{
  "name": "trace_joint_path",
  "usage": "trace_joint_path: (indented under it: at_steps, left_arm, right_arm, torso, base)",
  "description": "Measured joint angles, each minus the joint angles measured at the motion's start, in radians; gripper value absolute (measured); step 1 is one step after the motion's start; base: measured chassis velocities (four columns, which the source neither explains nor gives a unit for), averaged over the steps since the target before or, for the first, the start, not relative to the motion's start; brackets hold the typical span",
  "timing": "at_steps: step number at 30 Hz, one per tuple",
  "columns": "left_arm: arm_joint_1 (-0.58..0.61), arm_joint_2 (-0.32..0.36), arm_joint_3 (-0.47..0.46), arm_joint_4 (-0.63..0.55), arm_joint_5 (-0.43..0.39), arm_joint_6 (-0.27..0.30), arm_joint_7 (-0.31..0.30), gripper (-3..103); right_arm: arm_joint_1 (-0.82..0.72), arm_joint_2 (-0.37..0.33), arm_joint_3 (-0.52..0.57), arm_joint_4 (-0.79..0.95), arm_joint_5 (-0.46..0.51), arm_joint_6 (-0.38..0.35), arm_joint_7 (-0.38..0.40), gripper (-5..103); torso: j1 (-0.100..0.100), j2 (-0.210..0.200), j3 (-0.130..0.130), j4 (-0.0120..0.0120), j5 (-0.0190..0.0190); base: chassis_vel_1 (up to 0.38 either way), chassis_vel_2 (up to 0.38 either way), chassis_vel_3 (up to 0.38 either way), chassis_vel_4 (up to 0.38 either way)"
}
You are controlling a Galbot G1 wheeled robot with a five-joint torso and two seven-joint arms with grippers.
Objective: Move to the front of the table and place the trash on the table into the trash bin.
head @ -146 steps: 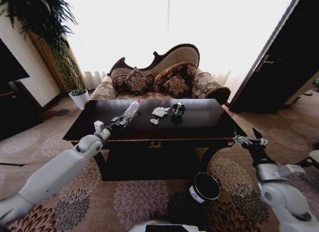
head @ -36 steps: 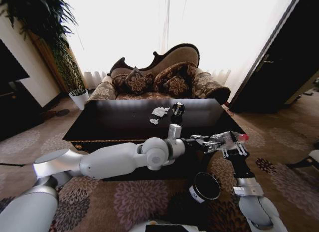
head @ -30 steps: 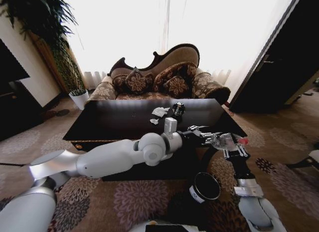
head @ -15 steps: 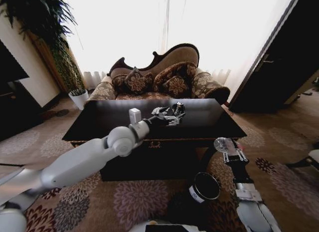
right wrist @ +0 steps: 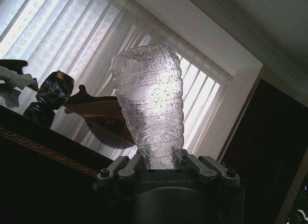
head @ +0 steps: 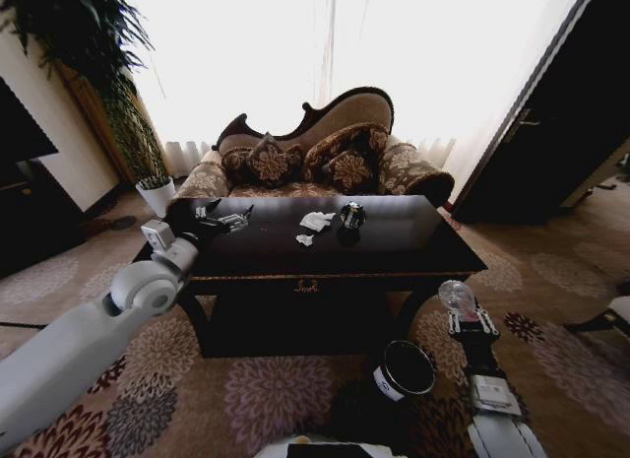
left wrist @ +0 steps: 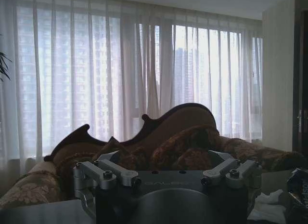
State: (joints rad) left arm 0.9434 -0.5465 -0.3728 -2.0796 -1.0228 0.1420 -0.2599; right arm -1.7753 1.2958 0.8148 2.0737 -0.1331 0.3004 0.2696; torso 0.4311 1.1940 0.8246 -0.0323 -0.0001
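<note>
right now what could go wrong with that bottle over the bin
The right gripper holds the clear plastic bottle upside down by its neck end, off to the side of the trash bin and not over its mouth; released here, it would likely land on the carpet. The bin's opening is narrow, so the long bottle could clip the rim. The left gripper hangs open over the table, short of the paper wads.

Patterned sofa [head: 317, 155] with cushions, sheer bright curtains [head: 325, 54], floral carpet [head: 266, 394], potted plant [head: 94, 54]
</note>
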Motion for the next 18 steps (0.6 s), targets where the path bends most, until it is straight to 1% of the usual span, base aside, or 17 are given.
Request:
trace_joint_path:
  at_steps: [4, 5, 6, 7, 10, 11, 15, 16, 18]
  left_arm:
    - [0.147, -0.028, -0.149, 0.044, 0.026, -0.021, 0.051, 100]
    - [0.166, -0.032, -0.170, 0.050, 0.027, -0.025, 0.059, 100]
    - [0.206, -0.043, -0.215, 0.064, 0.030, -0.037, 0.074, 100]
    - [0.206, -0.043, -0.215, 0.064, 0.030, -0.037, 0.074, 100]
    - [0.280, -0.072, -0.303, 0.093, 0.072, -0.087, 0.115, 100]
    - [0.280, -0.072, -0.303, 0.093, 0.072, -0.087, 0.115, 100]
    - [0.416, -0.116, -0.421, 0.091, 0.121, -0.162, 0.177, 100]
    - [0.416, -0.116, -0.421, 0.091, 0.121, -0.162, 0.177, 100]
    - [0.454, -0.128, -0.442, 0.090, 0.147, -0.191, 0.200, 100]
  right_arm:
    - [-0.005, -0.010, 0.007, -0.010, 0.121, -0.038, -0.006, 25]
    - [-0.005, -0.012, 0.008, -0.013, 0.138, -0.042, -0.007, 25]
    - [-0.004, -0.017, 0.008, -0.021, 0.178, -0.051, -0.012, 25]
    - [-0.004, -0.017, 0.008, -0.021, 0.178, -0.051, -0.012, 25]
    - [0.003, -0.024, 0.004, -0.039, 0.257, -0.062, -0.032, 25]
    - [0.003, -0.024, 0.004, -0.039, 0.257, -0.062, -0.032, 25]
    - [0.040, -0.028, -0.011, -0.083, 0.340, -0.078, -0.063, 25]
    - [0.040, -0.028, -0.011, -0.083, 0.340, -0.078, -0.063, 25]
    - [0.060, -0.032, -0.020, -0.108, 0.374, -0.088, -0.069, 25]
  torso:
    - [0.000, 0.000, 0.000, 0.0000, -0.0003]
    - [0.000, 0.000, 0.000, 0.0000, -0.0003]
    - [0.000, 0.000, 0.000, 0.0001, 0.0000]
    - [0.000, 0.000, 0.000, 0.0001, 0.0000]
    - [0.000, 0.000, 0.000, -0.0001, -0.0001]
    - [0.000, 0.000, 0.000, -0.0001, -0.0001]
    - [0.000, 0.000, 0.000, 0.0002, 0.0000]
    - [0.000, 0.000, 0.000, 0.0002, 0.0000]
    - [0.000, 0.000, 0.000, 0.0002, 0.0001]
  base:
    - [0.000, 0.000, 0.000, 0.000]
    - [0.000, 0.000, 0.000, 0.000]
    - [0.000, 0.000, 0.000, 0.000]
    - [0.000, 0.000, 0.000, 0.000]
    - [0.000, 0.000, 0.000, 0.000]
    - [0.000, 0.000, 0.000, 0.000]
    - [0.000, 0.000, 0.000, 0.000]
    - [0.000, 0.000, 0.000, 0.000]
    - [0.000, 0.000, 0.000, 0.000]
